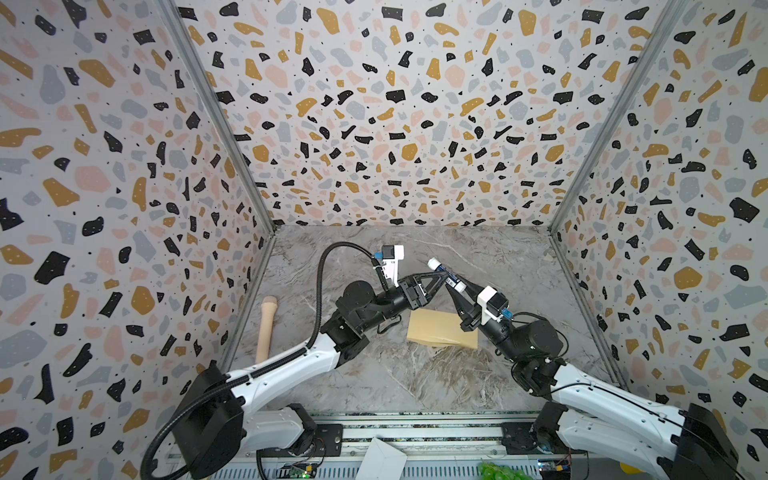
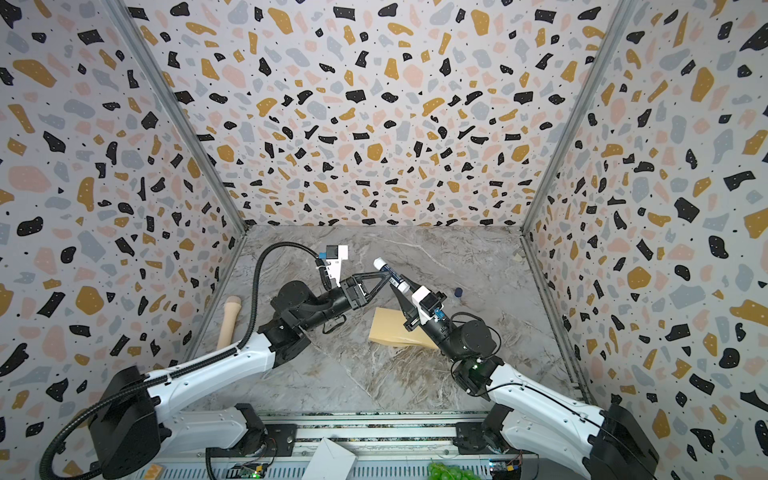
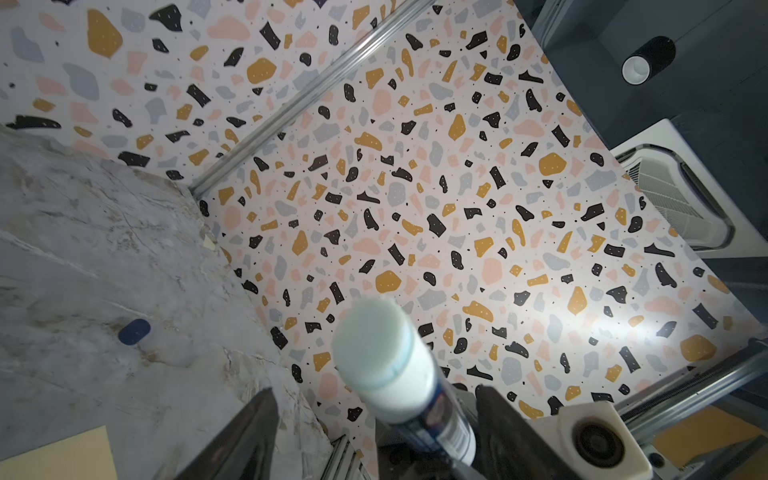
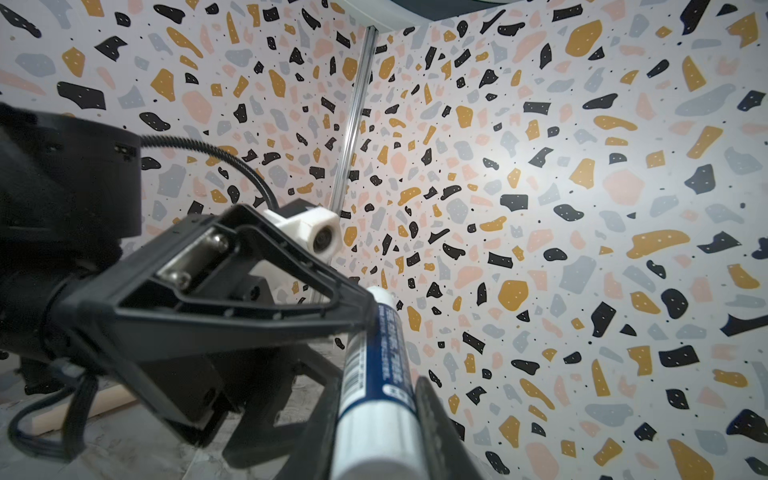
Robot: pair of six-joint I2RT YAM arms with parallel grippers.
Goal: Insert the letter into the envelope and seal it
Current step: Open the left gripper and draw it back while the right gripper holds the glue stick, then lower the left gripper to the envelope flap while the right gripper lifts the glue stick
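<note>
**Mia:** What is the right gripper [image 4: 376,395] doing?

**Tom:** It pinches the glue stick [image 1: 448,276] near its bottom end. One finger sits on each side of the tube, tight against it.

**Mia:** And the left gripper [image 3: 374,390]?

**Tom:** Its fingers are spread wide. The top of the glue stick pokes up between them. It is close to one finger, and there is a big gap to the other one.

**Mia:** Does the glue stick have its lid on?

**Tom:** No. The pale top is bare. The blue cap [image 2: 458,292] lies on the table [image 1: 395,374] on the right side, well apart from the stick.

**Mia:** Where are the two grippers?

**Tom:** They meet in the air over the middle of the table. The stick is tilted, and its top points toward the back wall.

**Mia:** Where is the envelope [image 1: 436,328]?

**Tom:** It lies flat on the table, just below the grippers and between the two arms. The right arm covers one corner of it in both top views. It is not clear if the flap is open or shut.

**Mia:** What else is there?

**Tom:** A wooden stick [image 1: 266,328] lies by the left wall, well away from the envelope. A white folded paper [image 1: 380,459] sits at the front edge, between the arm bases.
</note>
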